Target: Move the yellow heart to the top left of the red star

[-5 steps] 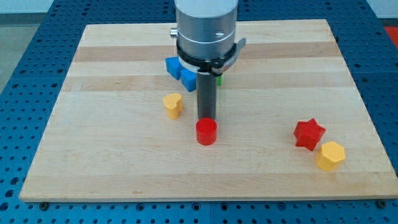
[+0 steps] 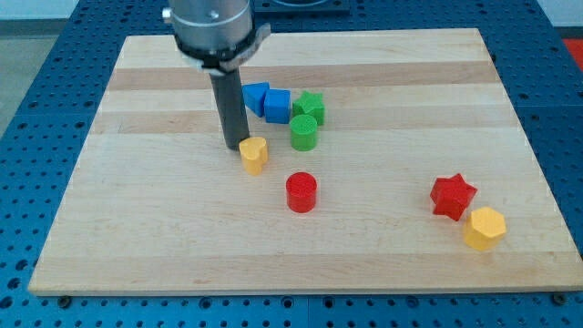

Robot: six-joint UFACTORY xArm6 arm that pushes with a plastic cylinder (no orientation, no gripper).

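yellow heart [image 2: 254,154] mid-board, seemingly upright; red star [image 2: 452,196] far right.

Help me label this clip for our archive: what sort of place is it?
Probably a robotics lab bench: a wooden board lies on a blue perforated table, with small coloured blocks like the yellow heart beside my tip.

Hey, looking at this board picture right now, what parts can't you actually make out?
All in the camera view:
- Arm above the grey cylinder: cut off by the view's top edge.
- My tip touching the yellow heart block or just short of it: cannot tell.
- Two blue blocks: they overlap, exact shapes unclear.
- Green star-like block: lower part hidden by the green cylinder.
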